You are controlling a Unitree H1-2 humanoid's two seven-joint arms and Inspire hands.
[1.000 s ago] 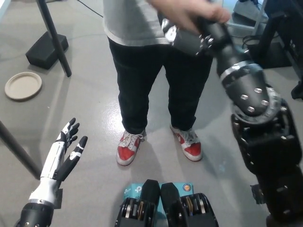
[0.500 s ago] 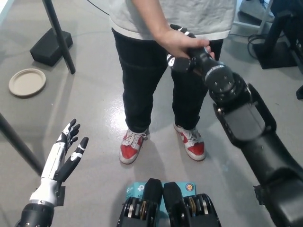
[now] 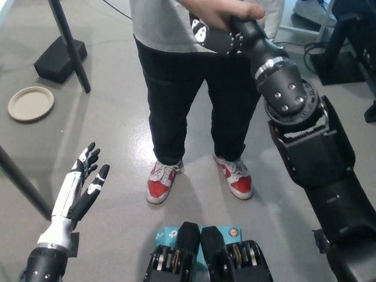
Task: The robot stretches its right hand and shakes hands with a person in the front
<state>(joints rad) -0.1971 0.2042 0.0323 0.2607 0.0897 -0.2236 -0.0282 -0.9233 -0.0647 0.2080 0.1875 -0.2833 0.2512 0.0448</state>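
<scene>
Basically the handshake was on: the right robot hand (image 3: 212,36), black, sat high at the top of the head view, wrapped from above by the person's hand (image 3: 226,13), which covered most of it. Whether the right robot hand's own fingers were curled round the person's palm I could not tell; the clasp hid them, so only contact was confirmed. The black right arm (image 3: 305,147) ran up from the bottom right fully stretched toward the person (image 3: 194,76), who stood straight ahead, in a light top, dark trousers and red-and-white shoes (image 3: 161,182) planted on the grey floor (image 3: 111,117). So the reach looked done and the grip made; by my read, what was left was finishing the shake, letting go and pulling the arm back. The left robot hand (image 3: 82,182), white, rested low at the lower left, spread and holding nothing, well apart from the person. Further out on the floor: a round beige plate (image 3: 30,104) at far left and a dark stand base (image 3: 60,59) behind it, neither involved.
</scene>
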